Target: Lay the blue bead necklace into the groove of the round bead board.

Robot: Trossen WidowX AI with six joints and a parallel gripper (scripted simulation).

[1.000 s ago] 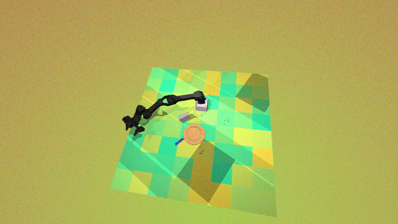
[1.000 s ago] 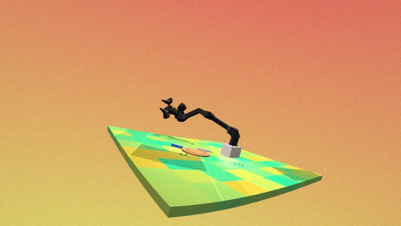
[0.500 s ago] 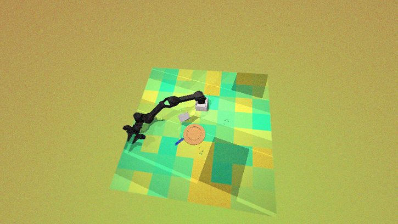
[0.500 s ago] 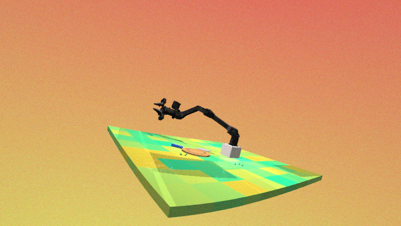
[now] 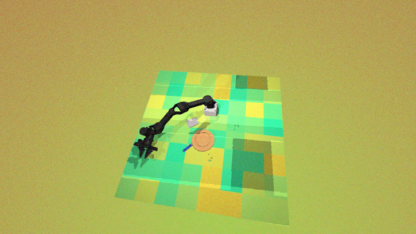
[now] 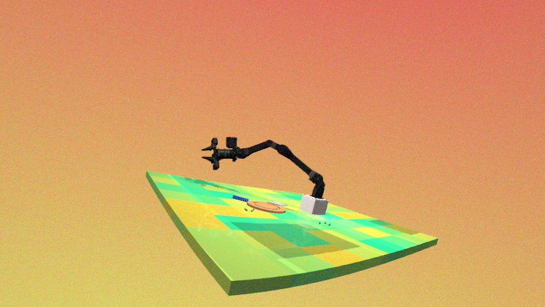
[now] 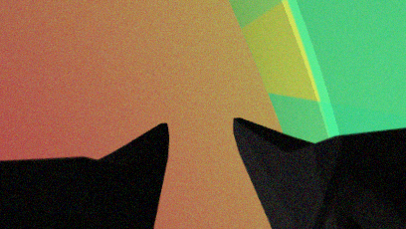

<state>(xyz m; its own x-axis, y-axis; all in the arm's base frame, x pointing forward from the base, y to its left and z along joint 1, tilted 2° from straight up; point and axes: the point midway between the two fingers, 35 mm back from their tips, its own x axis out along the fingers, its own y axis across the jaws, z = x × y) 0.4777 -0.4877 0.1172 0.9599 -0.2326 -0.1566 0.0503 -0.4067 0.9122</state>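
Note:
The blue bead necklace [image 5: 186, 147] [image 6: 240, 198] lies straight on the chequered table top, just left of the round orange bead board [image 5: 203, 141] [image 6: 266, 206], close to its rim. The board lies flat with a ring groove in it. My gripper [image 5: 143, 153] [image 6: 204, 153] [image 7: 201, 127] hangs high above the table's left part, well away from the necklace and the board. Its fingers point out past the table's edge. They stand partly apart with nothing between them. The wrist view shows only the two fingertips, the background and a strip of table.
The arm's white base box [image 5: 211, 110] [image 6: 313, 204] stands behind the board. A small grey flat block [image 5: 192, 121] [image 6: 274, 203] lies between the base and the board. Tiny dark specks [image 5: 236, 127] [image 5: 210, 158] lie near the board. The table's edge [image 6: 267, 281] drops off.

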